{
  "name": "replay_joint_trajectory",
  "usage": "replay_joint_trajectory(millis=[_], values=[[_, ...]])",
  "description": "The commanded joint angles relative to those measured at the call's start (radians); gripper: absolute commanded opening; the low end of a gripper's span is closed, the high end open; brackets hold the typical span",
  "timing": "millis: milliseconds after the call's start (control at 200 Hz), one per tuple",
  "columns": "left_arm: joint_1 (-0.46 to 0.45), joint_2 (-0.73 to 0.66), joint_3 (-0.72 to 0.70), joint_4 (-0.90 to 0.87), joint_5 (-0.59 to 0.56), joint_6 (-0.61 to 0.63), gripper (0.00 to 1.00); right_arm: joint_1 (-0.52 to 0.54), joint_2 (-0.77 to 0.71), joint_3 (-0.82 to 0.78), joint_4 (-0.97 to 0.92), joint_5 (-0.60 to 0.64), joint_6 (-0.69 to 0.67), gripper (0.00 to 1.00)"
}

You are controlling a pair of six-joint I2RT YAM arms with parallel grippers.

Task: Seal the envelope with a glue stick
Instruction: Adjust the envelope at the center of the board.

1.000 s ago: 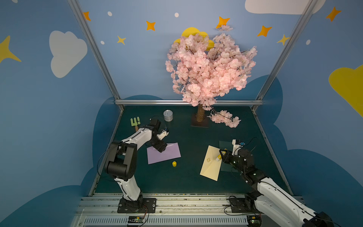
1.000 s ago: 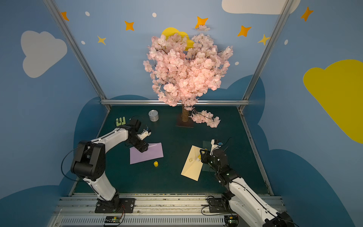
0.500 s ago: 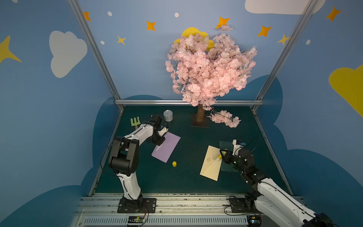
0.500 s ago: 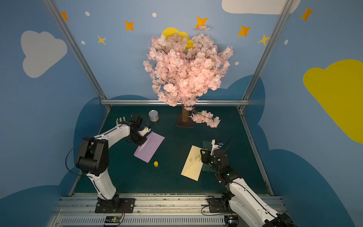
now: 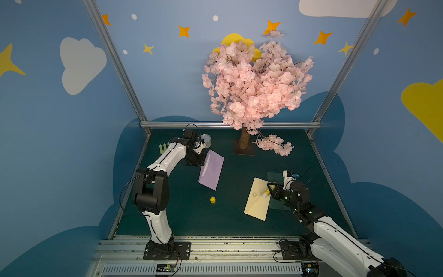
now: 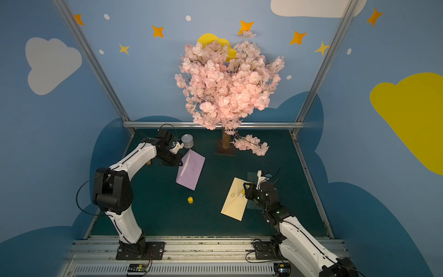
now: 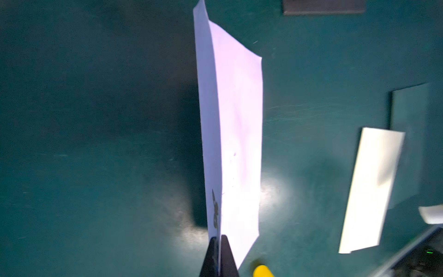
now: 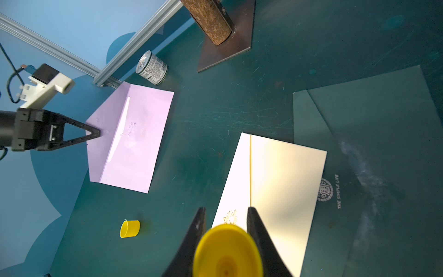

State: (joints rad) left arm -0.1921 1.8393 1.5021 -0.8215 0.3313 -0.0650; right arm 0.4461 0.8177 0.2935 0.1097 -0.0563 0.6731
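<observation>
In both top views the left claw [image 5: 203, 158] is pinched shut on one edge of the lilac envelope [image 5: 212, 170], which tilts up from the dark green counter [image 5: 187, 223] on that side. A tin can [image 5: 206, 140] stands just behind it, near the pink blossom tree [image 5: 254, 81]. The right claw [image 5: 269, 191] grips the glue stick [image 5: 266, 191] over the right edge of the cream envelope [image 5: 256, 204], which lies flat and partly covers a dark green envelope [image 5: 275, 176]. The yellow cap [image 6: 190, 199] stands alone on the counter between the two envelopes.

The left wrist view is blurred. The claw's black fingers [image 7: 225, 254] are closed tight on the lilac envelope [image 7: 235, 124], seen almost edge-on, with a small dark mark near the grip that cannot be read.

In the right wrist view the right claw [image 8: 226, 215] is narrow, clamped on the glue stick [image 8: 226, 254], whose round yellow end fills the foreground. A gold emblem is stamped on the cream envelope [image 8: 285, 182]. The dark green envelope [image 8: 374, 115] bears a round seal and the words "THE SIMPLE LIFE". The tin can [image 8: 152, 66] carries fine print and a barcode, too small to read. The yellow cap [image 8: 130, 229] stands upright.
</observation>
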Motion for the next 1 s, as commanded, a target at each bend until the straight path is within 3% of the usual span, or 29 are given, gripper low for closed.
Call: replay_joint_trajectory(millis=[0,205,385,491,581,721,856,996], values=[[-0.022,-0.049,-0.052,0.102,0.239,-0.201,0.03,-0.006,0.011,0.042,0.040,-0.019,-0.003,0.00],[-0.113,-0.111,-0.240,0.337,0.350,-0.345,0.03,-0.005,0.036,0.067,0.068,-0.059,-0.014,0.00],[-0.162,-0.147,-0.396,0.506,0.362,-0.445,0.03,0.007,0.123,0.103,0.114,-0.094,-0.013,0.00],[-0.186,-0.154,-0.438,0.507,0.315,-0.439,0.03,0.043,0.193,0.123,0.191,-0.117,-0.033,0.00],[-0.203,-0.149,-0.453,0.478,0.269,-0.406,0.03,0.106,0.271,0.121,0.358,-0.181,-0.121,0.00],[-0.225,-0.125,-0.431,0.359,0.129,-0.332,0.03,0.206,0.430,0.138,0.569,-0.179,-0.262,0.00],[-0.244,-0.124,-0.427,0.312,-0.007,-0.299,0.03,0.237,0.625,0.204,0.735,-0.179,-0.292,0.00],[-0.251,-0.102,-0.427,0.290,-0.042,-0.268,0.03,0.264,0.820,0.276,0.893,-0.203,-0.285,0.00]])
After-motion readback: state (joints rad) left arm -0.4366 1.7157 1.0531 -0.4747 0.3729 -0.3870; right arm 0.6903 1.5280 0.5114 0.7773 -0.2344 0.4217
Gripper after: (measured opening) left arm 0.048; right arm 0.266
